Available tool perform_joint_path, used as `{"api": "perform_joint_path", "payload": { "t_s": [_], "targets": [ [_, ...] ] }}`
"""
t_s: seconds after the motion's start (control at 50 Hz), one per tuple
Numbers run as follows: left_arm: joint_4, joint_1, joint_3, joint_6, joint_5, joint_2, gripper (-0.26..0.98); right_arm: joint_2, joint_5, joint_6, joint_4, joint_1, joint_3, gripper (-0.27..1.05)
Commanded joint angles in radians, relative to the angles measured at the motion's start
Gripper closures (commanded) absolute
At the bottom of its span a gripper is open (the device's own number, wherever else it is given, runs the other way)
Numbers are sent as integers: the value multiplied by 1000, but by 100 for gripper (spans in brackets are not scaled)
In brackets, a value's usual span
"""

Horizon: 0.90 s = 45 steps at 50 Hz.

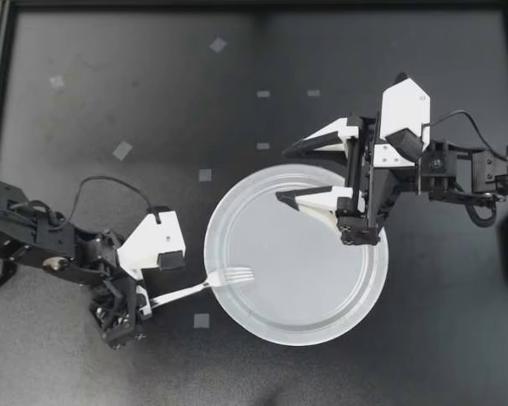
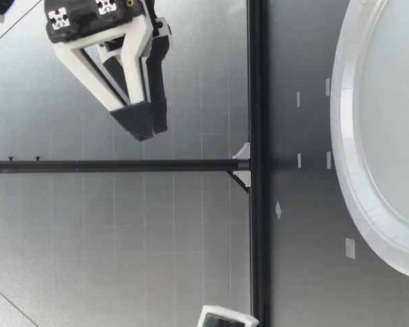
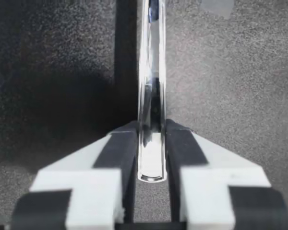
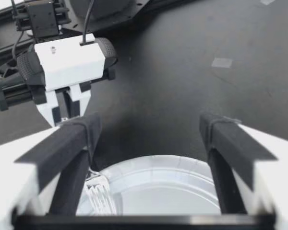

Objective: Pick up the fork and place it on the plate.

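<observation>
One metal fork (image 1: 205, 285) sits at the left edge of the plate (image 1: 298, 340), its tines over the plate's left rim and its handle reaching back out over the dark table (image 1: 85, 68). Whether the tines rest on the rim or hang just above it cannot be told. My left gripper (image 1: 144, 300) pinches the far end of the handle. In the left wrist view the black pads (image 3: 122, 153) press on the handle's two sides, and the fork (image 3: 151, 91) runs straight ahead of the gripper (image 3: 151, 132).

The plate is round and pale and lies flat near the middle of the table. My right gripper (image 1: 283, 172) is over the plate's upper part with its jaws spread wide and nothing between them. From the right wrist view, the fork tines (image 4: 98, 195) show just inside the plate's rim (image 4: 153, 163), with my left gripper (image 4: 69, 109) beyond them.

Several small pale tape squares (image 1: 122, 150) are stuck to the table around the plate.
</observation>
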Motion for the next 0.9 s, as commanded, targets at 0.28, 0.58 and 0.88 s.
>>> {"api": "perform_joint_path", "payload": {
  "t_s": [0.28,0.58,0.88],
  "targets": [
    [5,3,-23,5,31,-2,8,-8,-11,5,0,5,-11,-2],
    [25,3,-61,29,12,-64,9,-38,-15,0,-6,5,-12,-1],
    [183,44,-137,80,-31,-291,9,-138,-11,0,-72,8,-8,0]
  ]
}}
